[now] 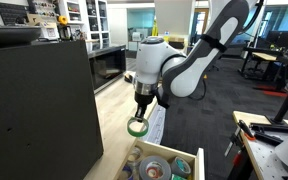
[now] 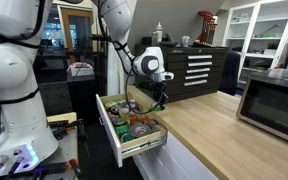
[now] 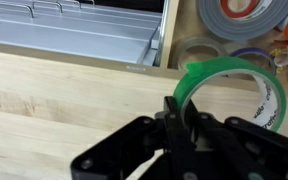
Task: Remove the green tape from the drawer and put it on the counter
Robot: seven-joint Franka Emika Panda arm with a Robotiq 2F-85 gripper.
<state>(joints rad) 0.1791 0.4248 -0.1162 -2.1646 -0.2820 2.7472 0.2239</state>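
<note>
Grip: we've got the gripper clamped on one wall of the green tape, with the ring sticking out to the side.
Where it is: in the air, up out of the drawer, right by the counter edge.
Main worry: it's a thin one-wall pinch, so the ring could swivel or slip.
Landing: if we let go too close to the edge, it could roll back in by the silver-grey roll.

This is a robotics lab in an office building, I think. A big white robot arm stands at nine o'clock. At one o'clock is a black tool chest, at two o'clock white shelves. The open drawer holds tape rolls. In an exterior view, workstations stand on grey carpet at three o'clock.
</note>
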